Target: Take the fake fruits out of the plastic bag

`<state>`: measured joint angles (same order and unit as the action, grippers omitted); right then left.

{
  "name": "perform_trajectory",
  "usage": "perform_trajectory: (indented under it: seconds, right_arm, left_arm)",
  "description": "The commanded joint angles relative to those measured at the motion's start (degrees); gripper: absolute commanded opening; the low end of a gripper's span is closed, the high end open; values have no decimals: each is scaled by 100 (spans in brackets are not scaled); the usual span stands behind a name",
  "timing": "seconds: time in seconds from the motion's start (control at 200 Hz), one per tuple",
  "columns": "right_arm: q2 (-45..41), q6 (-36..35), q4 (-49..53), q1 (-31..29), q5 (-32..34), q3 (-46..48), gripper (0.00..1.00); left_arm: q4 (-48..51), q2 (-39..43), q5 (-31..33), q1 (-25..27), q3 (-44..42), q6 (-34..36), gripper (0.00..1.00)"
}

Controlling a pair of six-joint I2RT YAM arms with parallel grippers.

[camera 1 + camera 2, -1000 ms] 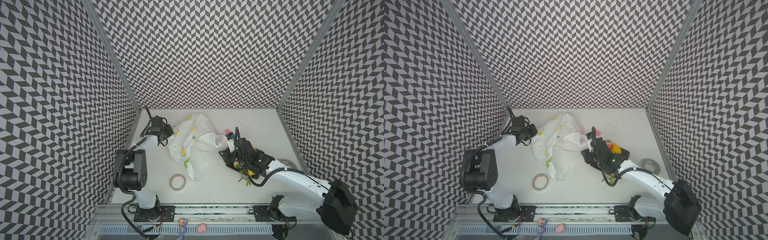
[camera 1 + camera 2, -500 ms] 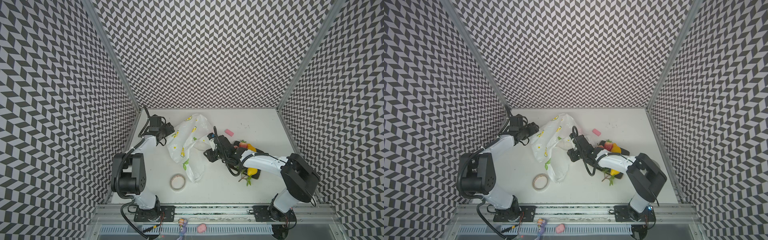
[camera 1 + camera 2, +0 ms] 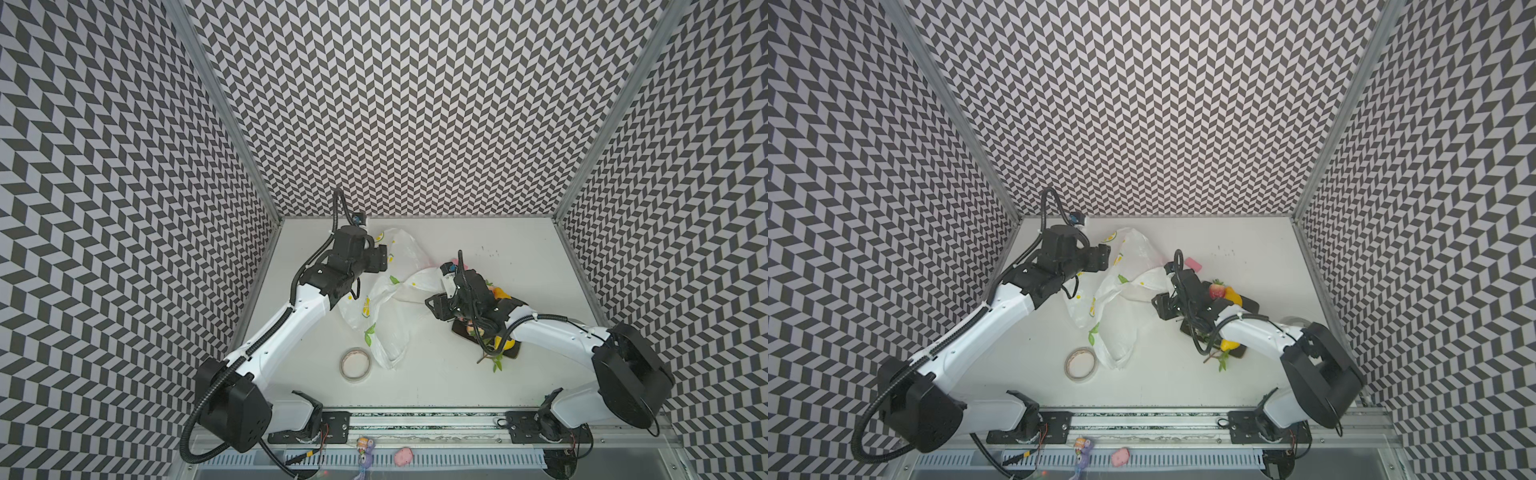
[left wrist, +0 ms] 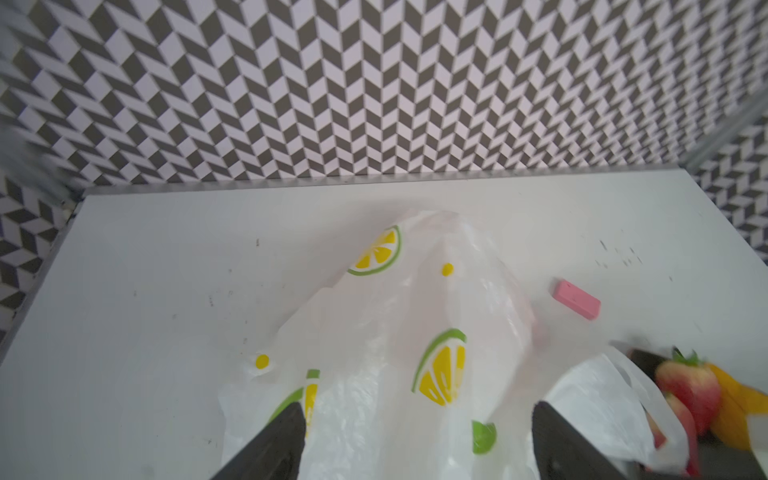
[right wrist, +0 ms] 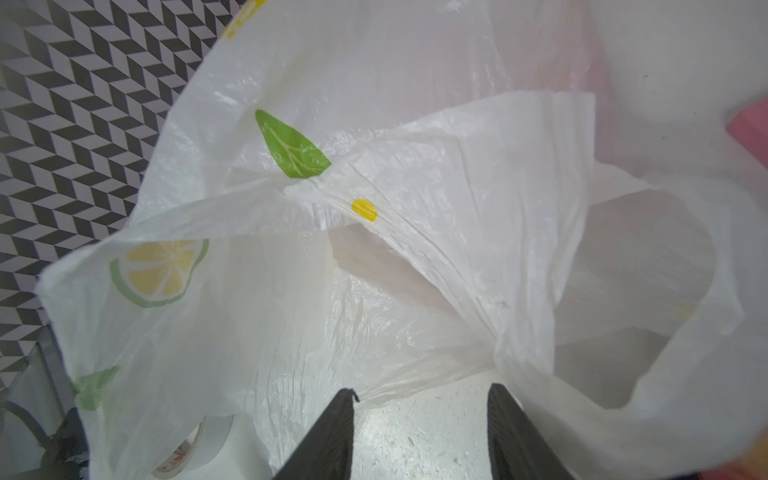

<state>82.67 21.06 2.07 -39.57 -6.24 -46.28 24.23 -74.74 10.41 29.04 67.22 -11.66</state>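
The plastic bag (image 3: 386, 303) (image 3: 1121, 291) lies crumpled mid-table, white with lemon prints. My left gripper (image 4: 417, 415) (image 3: 384, 257) hangs open over its far part, jaws wide, holding nothing. My right gripper (image 5: 422, 392) (image 3: 1160, 305) is open at the bag's (image 5: 415, 208) right handle, with bare table between its fingers. Of the fake fruits, a strawberry (image 3: 1216, 290) (image 4: 690, 382) and a yellow pear (image 3: 1232, 297) rest on the dark tray (image 3: 1250, 307). Another yellow fruit (image 3: 1228, 344) with a leafy twig (image 3: 1221, 361) lies at the tray's near edge. The right arm hides part of the tray.
A tape roll (image 3: 355, 364) (image 3: 1081, 363) lies near the front, beside the bag's near end. A pink block (image 4: 577, 299) (image 3: 1192, 263) sits behind the right gripper. Patterned walls close in the left, back and right sides.
My left gripper has opened, let go of the bag's left edge and moved right and up over the bag. My right gripper moved only a little and stays open.
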Motion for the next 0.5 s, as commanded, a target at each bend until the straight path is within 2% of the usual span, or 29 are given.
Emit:
perform_trajectory:
  seconds: [0.0, 0.105, 0.205, 0.375, 0.496]
  right_arm:
    - [-310, 162, -212, 39, 39, 110, 51]
    - [-398, 158, -146, 40, 26, 115, 51]
    - [-464, 175, -91, 46, 39, 103, 51]
    - [-636, 279, -101, 46, 133, 198, 52]
    - [-705, 331, -75, 48, 167, 238, 52]
  left_arm:
    - [519, 118, 333, 379, -157, 809, 86]
    - [603, -109, 108, 720, -84, 1266, 86]
    - [826, -489, -37, 839, 75, 1550, 87]
    - [1064, -979, 370, 849, 346, 1841, 87]
    - [1368, -1216, 360, 848, 605, 1949, 87]
